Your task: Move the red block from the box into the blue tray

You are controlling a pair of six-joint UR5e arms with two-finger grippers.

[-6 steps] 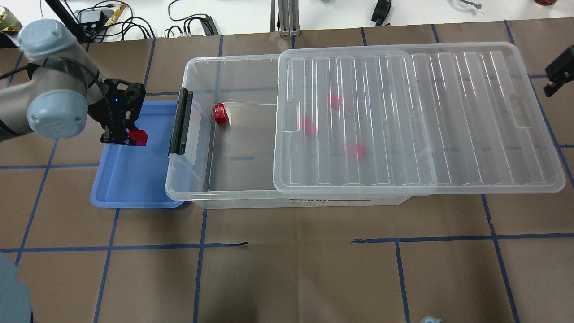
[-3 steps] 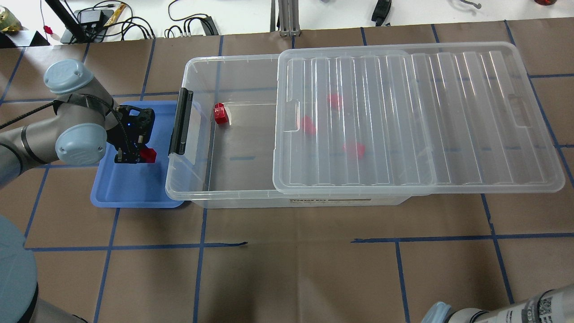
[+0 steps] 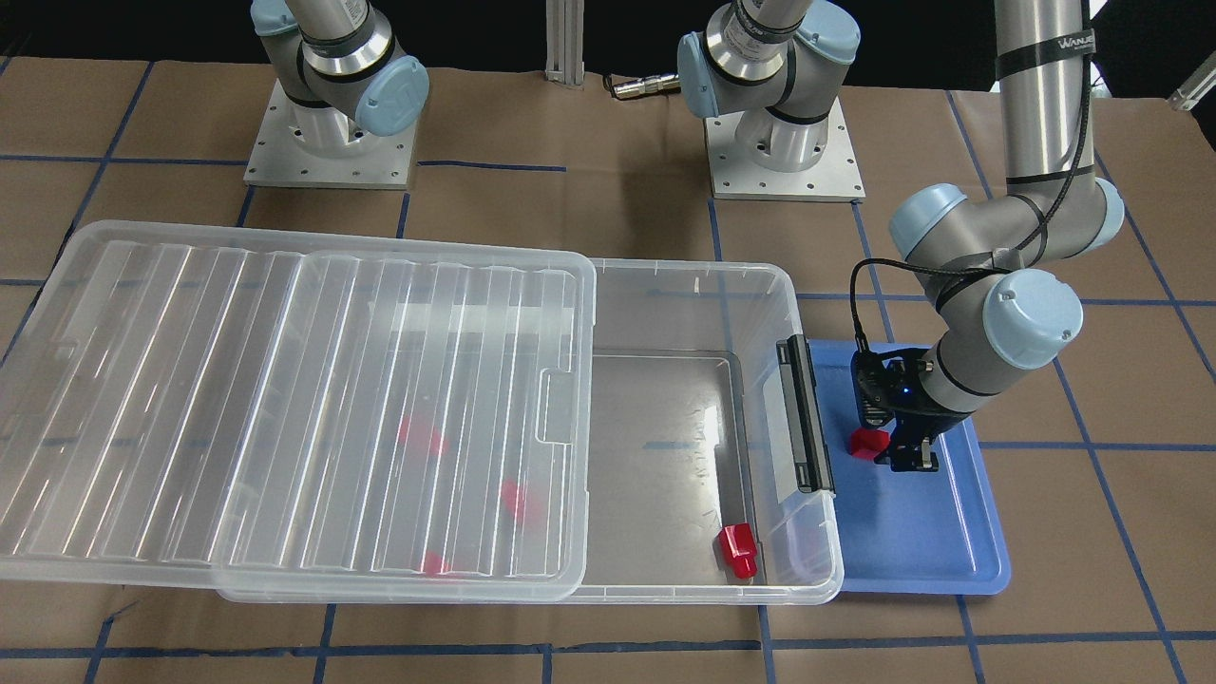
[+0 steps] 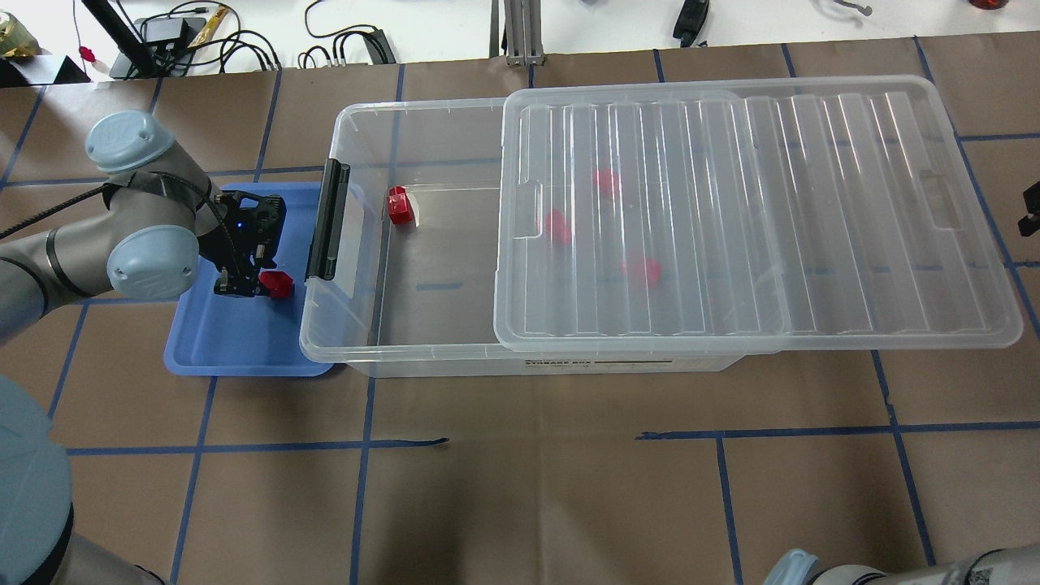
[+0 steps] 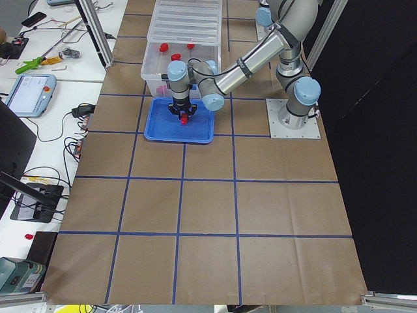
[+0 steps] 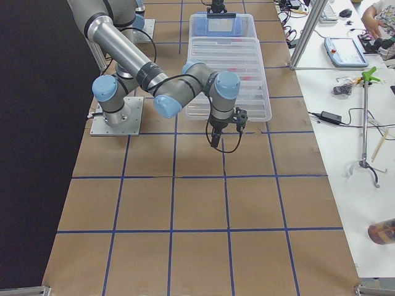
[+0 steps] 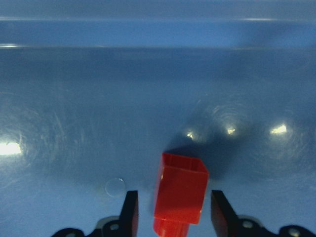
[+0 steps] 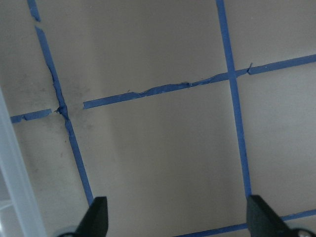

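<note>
The main risk is a clumsy exit. The left gripper (image 7: 174,200) has its jaws apart with the red block (image 7: 180,192) between them and only a sliver of blue on either side, so a lift that drifts sideways could, I judge, catch the block with a finger and drag or flip it. The block is low in the blue tray (image 4: 236,341), which lies against the latch end of the box (image 4: 422,361). The wrist view does not settle whether it rests on the tray floor; if it does not, its narrow stub could let it topple toward the rim. It is in the part of the tray nearest the box, close to the black latch bar (image 4: 327,221), so a swing that way could knock the gripper body against the bar and shove the box. Inside the box, a loose block (image 4: 399,205) lies in the uncovered part near the latch end. Three blocks (image 4: 642,270) show dimly under the lid (image 4: 756,211), which sits offset toward the box's far end and bars any reach to them. The right gripper (image 8: 177,219), jaws wide and empty, hangs over the paper-covered table (image 4: 528,487) beyond that far end.
</note>
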